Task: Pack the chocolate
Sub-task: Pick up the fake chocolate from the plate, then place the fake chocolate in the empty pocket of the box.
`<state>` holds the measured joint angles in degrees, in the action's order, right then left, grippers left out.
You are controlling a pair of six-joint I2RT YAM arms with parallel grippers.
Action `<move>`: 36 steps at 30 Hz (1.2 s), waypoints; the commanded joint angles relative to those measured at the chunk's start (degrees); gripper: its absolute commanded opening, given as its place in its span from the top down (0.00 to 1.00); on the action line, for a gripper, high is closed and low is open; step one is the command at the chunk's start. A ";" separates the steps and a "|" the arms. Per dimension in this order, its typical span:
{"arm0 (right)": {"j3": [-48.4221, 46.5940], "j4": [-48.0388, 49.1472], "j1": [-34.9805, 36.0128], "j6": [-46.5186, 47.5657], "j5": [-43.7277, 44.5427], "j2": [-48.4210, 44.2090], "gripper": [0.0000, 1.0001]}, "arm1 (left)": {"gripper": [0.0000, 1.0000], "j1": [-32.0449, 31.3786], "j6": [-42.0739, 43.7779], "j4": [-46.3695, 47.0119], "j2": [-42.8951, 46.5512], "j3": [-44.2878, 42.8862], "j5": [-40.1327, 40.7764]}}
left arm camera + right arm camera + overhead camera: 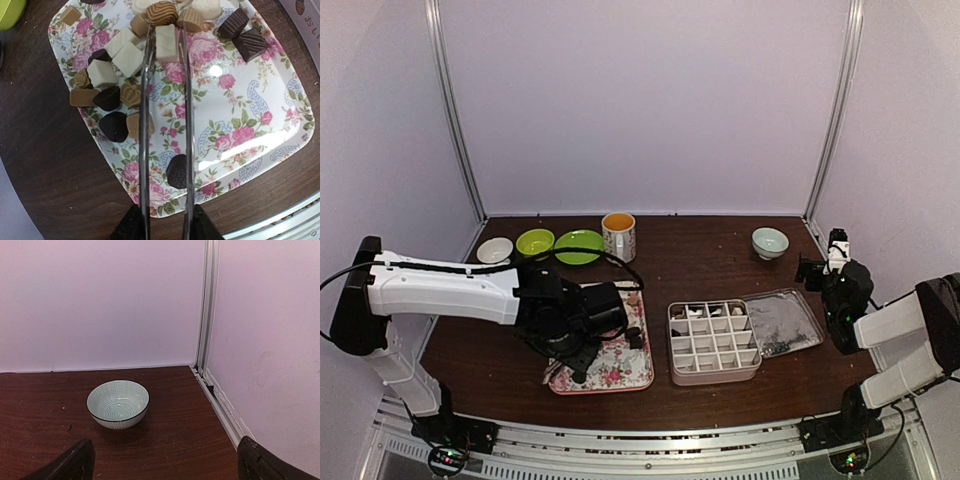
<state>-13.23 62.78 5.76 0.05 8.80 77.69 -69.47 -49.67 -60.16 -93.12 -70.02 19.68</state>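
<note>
Several pieces of chocolate (112, 60), white, tan and dark, lie on the floral tray (250, 100), mostly at its far left; one dark round piece (176, 171) lies apart near the front rim. My left gripper (165, 222) is shut on metal tongs (186, 125), whose two arms reach up the tray and stand on either side of a white block (166, 42). From above, the left gripper (575, 353) hovers over the tray (620, 368). The divided box (715, 342) holds a few pieces (698, 312) in its back row. My right gripper (167, 465) is open and empty.
The box's lid (782, 322) lies to the right of the box. A white dish (494, 250), two green bowls (535, 242), (579, 246) and a mug (618, 236) line the back left. A pale striped bowl (118, 403) stands near the back right corner.
</note>
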 commanded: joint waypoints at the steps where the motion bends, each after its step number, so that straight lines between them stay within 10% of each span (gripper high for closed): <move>1: -0.79 0.01 -0.26 -0.05 0.19 0.09 0.00 | 0.69 0.39 -1.23 -2.15 -0.59 -2.27 1.89; 20: -0.76 0.01 -0.32 -0.05 0.26 0.14 0.00 | 0.75 -1.42 2.50 -2.22 7.13 -6.65 2.81; 36: -0.77 0.01 -0.31 -0.05 0.24 0.09 0.00 | 0.76 -3.18 14.59 22.03 1.35 -10.08 -5.19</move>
<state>-13.23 62.78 5.74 0.03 8.80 77.69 -72.23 -38.96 -47.24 -88.88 -78.65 16.99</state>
